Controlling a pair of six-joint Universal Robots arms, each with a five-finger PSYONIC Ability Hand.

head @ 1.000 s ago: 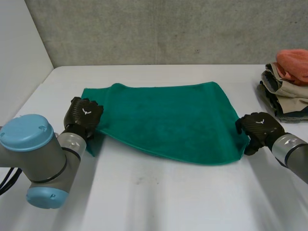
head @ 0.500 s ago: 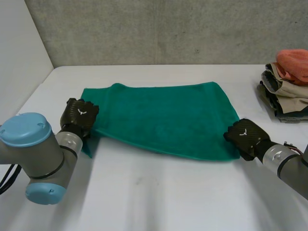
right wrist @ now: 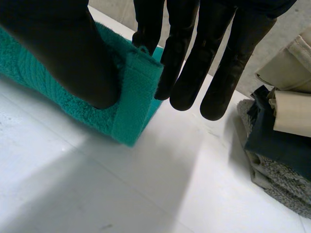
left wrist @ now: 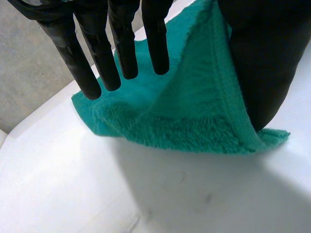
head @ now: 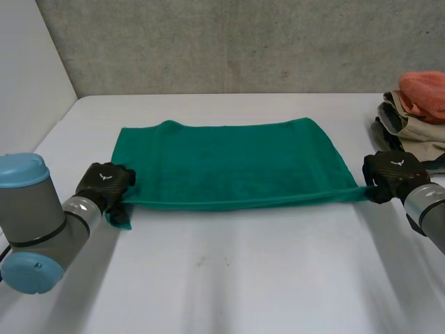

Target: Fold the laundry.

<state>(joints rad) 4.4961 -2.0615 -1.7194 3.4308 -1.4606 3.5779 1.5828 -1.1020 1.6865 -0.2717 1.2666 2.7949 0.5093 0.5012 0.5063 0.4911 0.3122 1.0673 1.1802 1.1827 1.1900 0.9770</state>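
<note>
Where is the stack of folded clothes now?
In the head view the stack of folded clothes sits at the right edge of the table, beyond the right hand, which pinches a corner of the green towel.

A white table (head: 229, 278) carried everything, its top bare and matte, with a few faint dark specks (head: 201, 262) near the middle of its front half. At the table's right edge, toward the far corner, stood a stack of clothes (head: 410, 139): an orange piece (head: 424, 87) on top, beige cloth (head: 417, 129) under it and darker layers at the bottom. The right wrist view showed the stack's grey terry base (right wrist: 282, 187). A grey concrete wall (head: 243, 42) rose behind the far edge, and a white panel (head: 28, 83) along the left edge.
</note>
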